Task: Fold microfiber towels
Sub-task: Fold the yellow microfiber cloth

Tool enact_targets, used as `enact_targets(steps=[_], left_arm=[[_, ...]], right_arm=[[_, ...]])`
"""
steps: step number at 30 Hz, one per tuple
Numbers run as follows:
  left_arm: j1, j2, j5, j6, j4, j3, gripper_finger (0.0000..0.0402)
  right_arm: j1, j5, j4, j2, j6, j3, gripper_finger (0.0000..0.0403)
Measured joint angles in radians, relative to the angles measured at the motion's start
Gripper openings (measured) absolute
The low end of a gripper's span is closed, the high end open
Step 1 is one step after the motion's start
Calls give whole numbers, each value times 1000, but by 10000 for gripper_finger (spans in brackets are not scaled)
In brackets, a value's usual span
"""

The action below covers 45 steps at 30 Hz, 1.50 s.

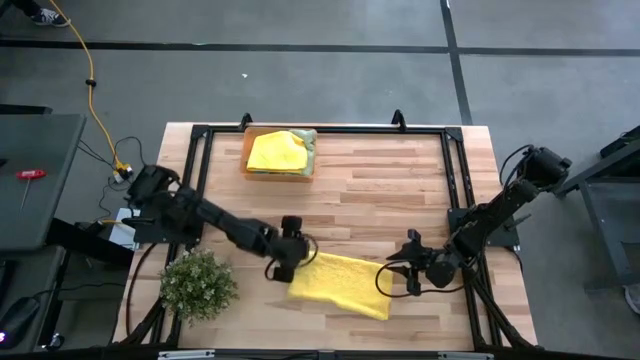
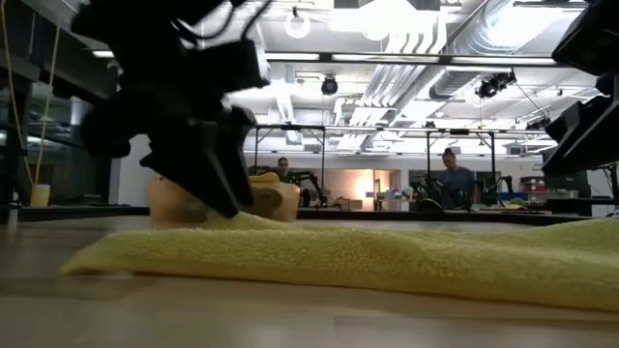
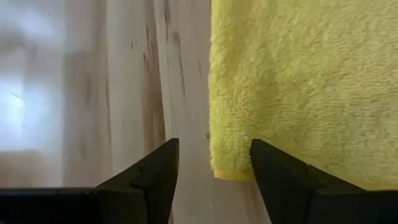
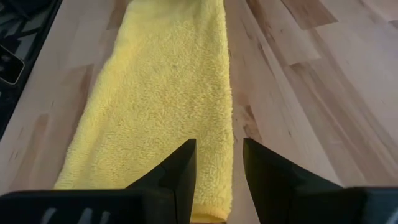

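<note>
A yellow microfiber towel (image 1: 340, 285) lies folded into a long strip on the wooden table near its front edge. My left gripper (image 1: 289, 268) is open at the strip's left end, and that end's corner (image 3: 219, 169) shows between its fingers. My right gripper (image 1: 388, 278) is open at the strip's right end, slanting down, with the towel's long edge (image 4: 229, 118) running into the gap between its fingers. Another yellow towel (image 1: 275, 152) lies on a light green one (image 1: 306, 140) in the orange tray (image 1: 280, 176) at the back. My left gripper stands over the left-end corner (image 3: 219, 169) of the yellow towel, slanting down from the table's left. Whether its fingertips (image 2: 228, 205) touch the cloth I cannot tell. The towel lies flat on the table. My right gripper shows no hold on it.
A small bushy green plant (image 1: 198, 285) stands at the front left, close in front of my left arm. Black frame rails (image 1: 450, 180) run along the table's sides and back. Bare wood lies between the tray and the towel. People show far off in the room behind (image 2: 455, 174).
</note>
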Motion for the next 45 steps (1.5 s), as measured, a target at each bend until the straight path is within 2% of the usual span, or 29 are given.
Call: enact_targets(steps=[6, 9, 13, 17, 21, 23, 26, 30, 37, 45], left_arm=[[98, 0, 262, -35, 3, -12, 191], [109, 0, 329, -34, 10, -12, 191], [112, 1, 333, -28, 15, -12, 184], [114, 8, 332, -27, 15, -12, 157], [114, 8, 325, -23, 15, -12, 114], [113, 8, 324, -23, 15, -12, 90], [114, 8, 324, -23, 15, -12, 54], [114, 8, 320, -25, 15, -12, 11], [114, 8, 317, -44, 14, -12, 7], [110, 8, 317, -78, 9, -12, 3]], right_arm=[[-5, -1, -6, 0, -8, 0, 124], [-5, -3, -7, 0, -8, 0, 124], [-5, -17, -7, 0, -8, 0, 124], [-5, -71, -23, 0, -7, 0, 124], [-20, -165, -94, 0, 18, 0, 124], [-42, -178, -119, 0, 34, 0, 124], [-84, -193, -112, 0, 35, 0, 124], [-128, -293, -81, 0, 14, 0, 124], [-137, -328, -35, 24, 36, 0, 124], [-137, -385, 101, 183, 60, 0, 124]])
